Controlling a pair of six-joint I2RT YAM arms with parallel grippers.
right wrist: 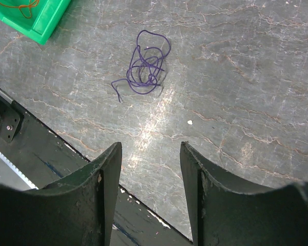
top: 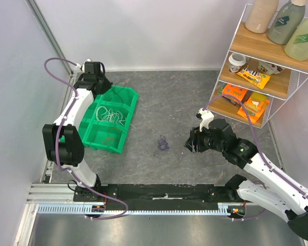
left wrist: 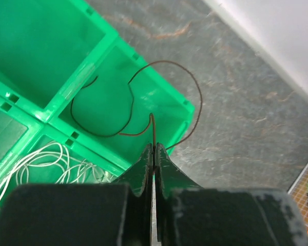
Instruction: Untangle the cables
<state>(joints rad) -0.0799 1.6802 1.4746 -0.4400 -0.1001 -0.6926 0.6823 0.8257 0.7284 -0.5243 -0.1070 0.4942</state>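
Seen from above, the left pincer (left wrist: 154, 149) is hidden under its own wrist. Its wrist camera shows it clenched on a thin dark cable (left wrist: 200, 100) that loops across an end compartment of the green tray (left wrist: 20, 46). White cables (left wrist: 46, 159) are cut off in the next compartment. The right pincer (right wrist: 150, 148) is released near a purple cable (right wrist: 146, 66) coiled on the counter (right wrist: 236, 77).

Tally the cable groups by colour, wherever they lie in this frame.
Purple cable: 1, loose on the table
White cables: 1 bundle, in the green bin
Dark cable: 1, pinched in the left tool
Orange cable: 1, in the bin
Total: 4
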